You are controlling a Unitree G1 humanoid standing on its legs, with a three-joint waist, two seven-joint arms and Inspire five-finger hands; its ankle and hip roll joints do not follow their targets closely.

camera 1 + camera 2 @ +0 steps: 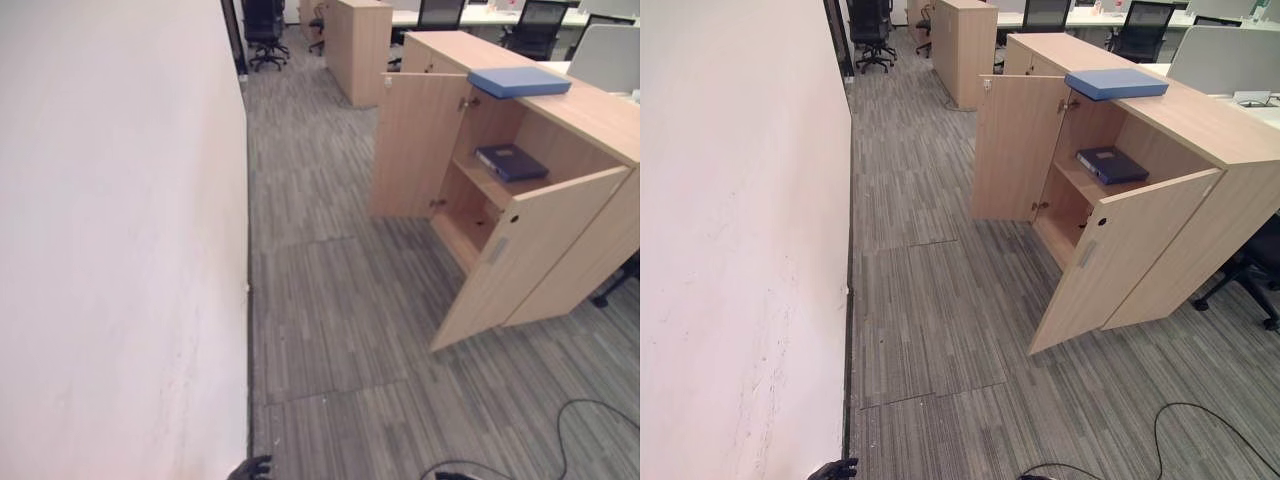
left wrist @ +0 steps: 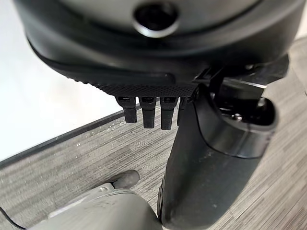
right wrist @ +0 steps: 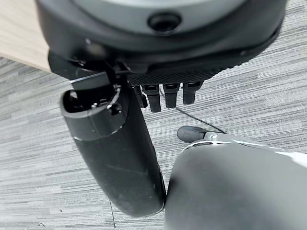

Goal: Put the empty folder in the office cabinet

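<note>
My head cameras look down at the open light-wood office cabinet (image 1: 520, 230).
Wrist cameras sit close above each hand, sharing grey striped carpet (image 2: 72, 163).

Left hand (image 2: 192, 158) and right hand (image 3: 115, 153) hang down beside the body, fingers relaxed, holding nothing.

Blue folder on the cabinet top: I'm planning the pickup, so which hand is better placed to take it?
Probably the right hand: the blue folder and cabinet lie to the robot's right. The left hand hangs by the white wall. Both hands hang open, holding nothing.
</note>
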